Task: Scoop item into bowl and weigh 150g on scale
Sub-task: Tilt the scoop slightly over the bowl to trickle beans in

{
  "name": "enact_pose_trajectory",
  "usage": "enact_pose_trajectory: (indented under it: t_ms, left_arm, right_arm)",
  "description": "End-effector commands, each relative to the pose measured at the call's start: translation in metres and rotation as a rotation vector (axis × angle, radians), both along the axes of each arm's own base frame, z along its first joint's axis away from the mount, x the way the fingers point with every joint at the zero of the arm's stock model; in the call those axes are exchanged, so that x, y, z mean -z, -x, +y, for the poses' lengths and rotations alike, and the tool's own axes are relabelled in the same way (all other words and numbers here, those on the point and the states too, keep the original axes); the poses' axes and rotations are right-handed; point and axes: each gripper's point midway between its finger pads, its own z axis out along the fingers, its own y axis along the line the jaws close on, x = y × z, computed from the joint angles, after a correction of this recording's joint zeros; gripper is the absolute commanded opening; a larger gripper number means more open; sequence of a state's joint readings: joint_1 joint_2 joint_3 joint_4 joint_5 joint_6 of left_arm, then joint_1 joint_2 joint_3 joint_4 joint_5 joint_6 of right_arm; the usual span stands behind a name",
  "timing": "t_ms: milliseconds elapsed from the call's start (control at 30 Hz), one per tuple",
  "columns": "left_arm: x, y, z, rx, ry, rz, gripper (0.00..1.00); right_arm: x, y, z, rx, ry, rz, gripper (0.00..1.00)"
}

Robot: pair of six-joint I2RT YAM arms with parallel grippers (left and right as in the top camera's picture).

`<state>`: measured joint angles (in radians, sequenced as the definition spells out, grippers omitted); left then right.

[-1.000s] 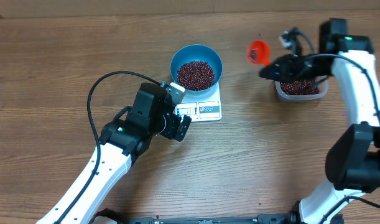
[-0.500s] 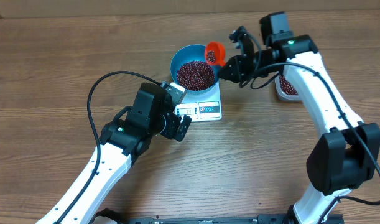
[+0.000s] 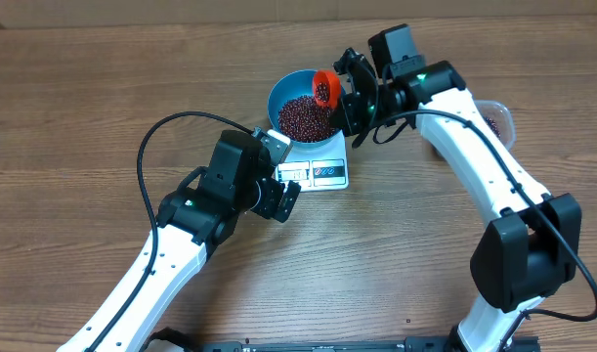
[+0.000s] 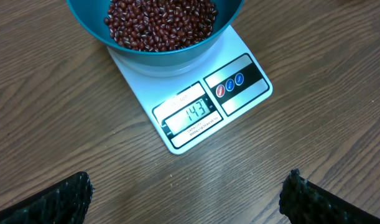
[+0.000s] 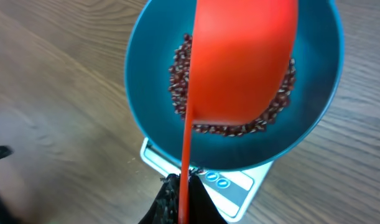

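Across the whole overhead view runs a brown wood-grain table [image 3: 73, 108], and both arms reach onto it. Reaching in from the near right, the white right arm [image 3: 493, 166] bends toward the table's middle. The left arm [image 3: 171, 244], white with a black wrist and a looping black cable [image 3: 147, 147], comes up from the near left and stops just short of the scale.

The scale [image 3: 322, 171], flat and white, lies near the table's centre with its display edge toward the left arm. Sitting on it is the blue bowl [image 3: 275, 98], which covers most of the platform. A clear plastic container [image 3: 500, 115] stands well apart to the right, largely hidden behind the right arm.

The right gripper [image 3: 352, 106] is clenched on the thin handle of an orange scoop [image 3: 324, 88]. It holds the scoop tilted above the bowl's right rim, and from the right wrist camera its orange back covers much of the bowl's mouth. The left gripper [image 4: 185, 202] hangs released and empty in front of the scale, its two dark fingertips spread wide at the lower corners of its wrist view.

Red-brown beans [image 4: 158, 22] fill the bottom of the bowl in a loose heap. A few more show in the clear container.

On the scale's front edge the small display [image 4: 193, 113] reads 143, beside a dark panel with round buttons.
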<state>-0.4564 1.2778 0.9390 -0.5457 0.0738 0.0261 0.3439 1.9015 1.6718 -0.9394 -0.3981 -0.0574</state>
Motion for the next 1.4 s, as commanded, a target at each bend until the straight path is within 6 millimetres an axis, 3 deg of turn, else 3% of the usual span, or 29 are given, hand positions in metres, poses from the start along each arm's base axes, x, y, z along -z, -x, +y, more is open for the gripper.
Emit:
enact_pose_trajectory:
  t_ms: [0, 1367]
  left_arm:
    - [0.003, -0.0008, 0.0026, -0.005, -0.01, 0.004, 0.99]
    - [0.003, -0.0008, 0.0026, -0.005, -0.01, 0.004, 0.99]
  right_arm:
    - [-0.0167, -0.0111, -0.0052, 0.039, 0.061, -0.089, 0.04]
    - [-0.0104, -0.0099, 0.0031, 0.06, 0.318, -0.22, 0.04]
